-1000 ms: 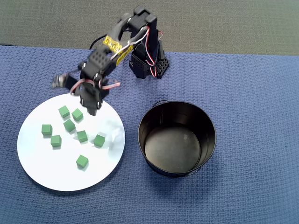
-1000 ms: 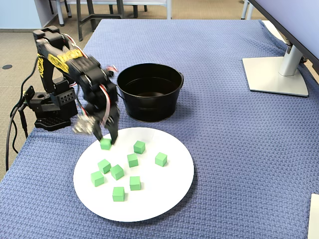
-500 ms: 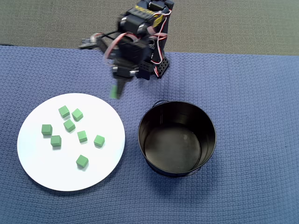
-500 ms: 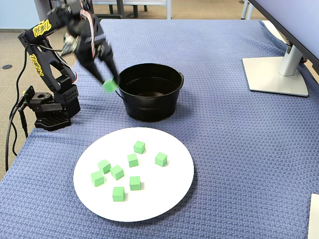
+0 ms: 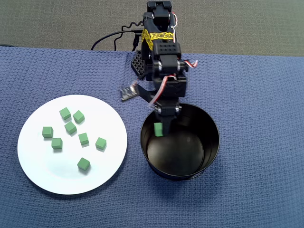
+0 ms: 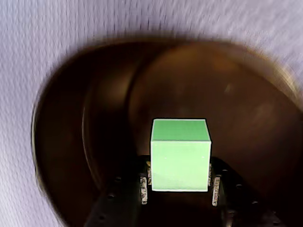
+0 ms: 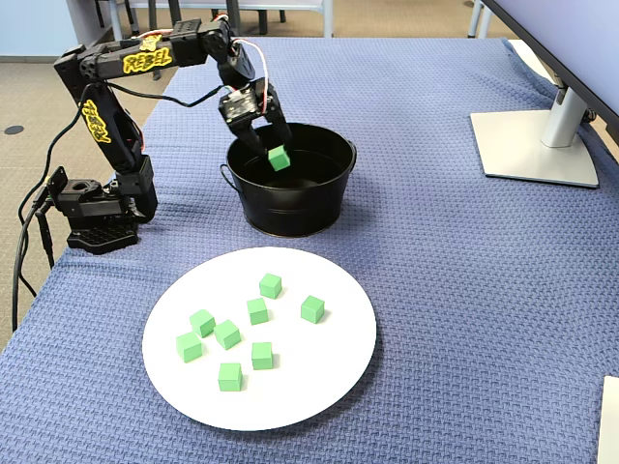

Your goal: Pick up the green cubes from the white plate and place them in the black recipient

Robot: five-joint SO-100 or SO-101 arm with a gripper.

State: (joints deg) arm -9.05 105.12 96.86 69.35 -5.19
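My gripper (image 5: 159, 127) is shut on one green cube (image 5: 158, 129) and holds it inside the rim of the black recipient (image 5: 209, 124), near its far-left wall in the overhead view. In the wrist view the cube (image 6: 180, 156) sits between the two fingers of the gripper (image 6: 180, 184), above the pot's dark bottom (image 6: 227, 94). The fixed view shows the gripper (image 7: 278, 155), the cube (image 7: 280, 159) and the pot (image 7: 290, 208). Several more green cubes (image 5: 70, 127) lie on the white plate (image 5: 47, 166), left of the pot, and also show in the fixed view (image 7: 257, 310) on the plate (image 7: 319, 367).
A blue woven cloth (image 5: 256, 95) covers the table. The arm's base (image 7: 97, 208) stands at the table's left edge in the fixed view, with cables (image 5: 111, 38) behind it. A monitor stand (image 7: 532, 145) is at the far right.
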